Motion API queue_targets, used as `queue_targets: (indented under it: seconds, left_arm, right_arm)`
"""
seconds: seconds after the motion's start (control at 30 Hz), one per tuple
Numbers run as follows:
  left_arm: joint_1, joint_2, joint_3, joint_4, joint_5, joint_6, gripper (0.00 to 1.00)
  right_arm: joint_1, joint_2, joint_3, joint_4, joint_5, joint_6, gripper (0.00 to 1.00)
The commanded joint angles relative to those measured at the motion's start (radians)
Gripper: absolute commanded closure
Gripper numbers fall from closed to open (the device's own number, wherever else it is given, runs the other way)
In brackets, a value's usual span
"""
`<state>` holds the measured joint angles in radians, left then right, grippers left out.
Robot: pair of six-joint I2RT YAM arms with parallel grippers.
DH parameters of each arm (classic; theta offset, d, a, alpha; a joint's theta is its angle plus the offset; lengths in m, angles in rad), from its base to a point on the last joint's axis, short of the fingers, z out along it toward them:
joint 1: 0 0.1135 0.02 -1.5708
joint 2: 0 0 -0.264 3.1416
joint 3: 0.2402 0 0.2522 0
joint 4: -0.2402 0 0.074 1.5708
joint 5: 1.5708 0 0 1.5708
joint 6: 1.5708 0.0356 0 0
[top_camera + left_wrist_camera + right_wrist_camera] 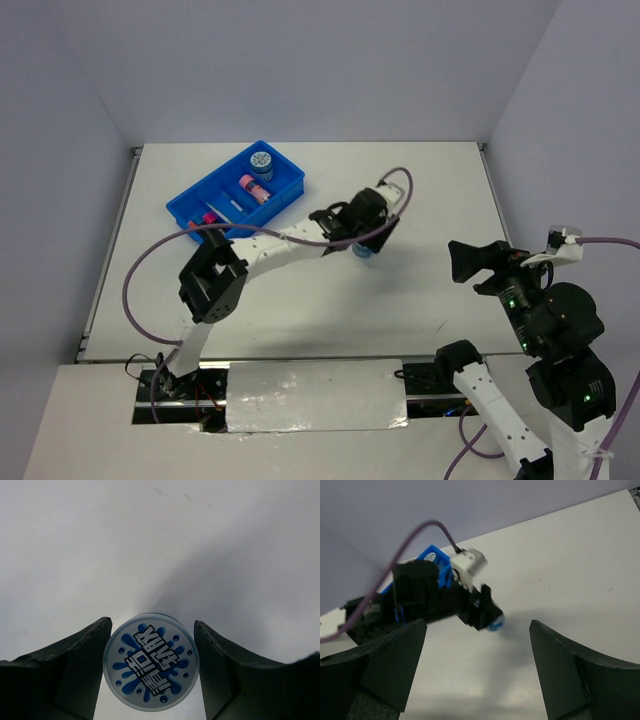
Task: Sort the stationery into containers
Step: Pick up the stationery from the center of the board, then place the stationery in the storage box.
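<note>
A round blue-white tub point(151, 662) with a blue splash label sits between the fingers of my left gripper point(152, 622), and both pads touch its rim. From above, that left gripper point(365, 248) is at the middle of the table with the tub point(364, 251) just showing under it. The blue tray point(290, 180) lies to its far left. It holds another tub point(262, 160), a pink-capped bottle point(255, 188) and a pink-capped highlighter point(208, 216). My right gripper point(462, 262) hovers open to the right, with nothing between its fingers point(405, 665).
The white table point(420, 190) is walled at the back and on both sides. A purple cable point(140, 270) loops off the left arm. In the right wrist view the left gripper point(487, 615) and a corner of the tray point(427, 556) lie ahead.
</note>
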<state>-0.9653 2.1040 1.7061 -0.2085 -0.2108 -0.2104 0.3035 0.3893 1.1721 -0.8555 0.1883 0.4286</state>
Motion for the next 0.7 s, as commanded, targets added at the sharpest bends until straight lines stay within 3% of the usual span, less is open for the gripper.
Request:
queue_targets:
  seconds: [0.0,0.2,0.4,0.67]
  left_arm:
    - [0.091,-0.119,0.064,-0.008,-0.079,-0.026,1.0]
    - [0.299,-0.047,0.239,-0.097,-0.128,-0.021,1.0]
    - [0.431,0.056,0.429,-0.134,-0.139,0.006,1.0]
    - [0.562,0.114,0.454,-0.097,-0.072,-0.001,1.0]
  right_arm:
    - [0.002,0.006,-0.015,0.049,-0.013,-0.004,0.08]
    - [0.002,0.019,-0.052,0.088,-0.039,0.001,0.08]
    - [0.002,0.046,-0.074,0.116,-0.061,0.001,0.08]
    - [0.0,0.088,-0.123,0.174,-0.093,-0.002,0.08]
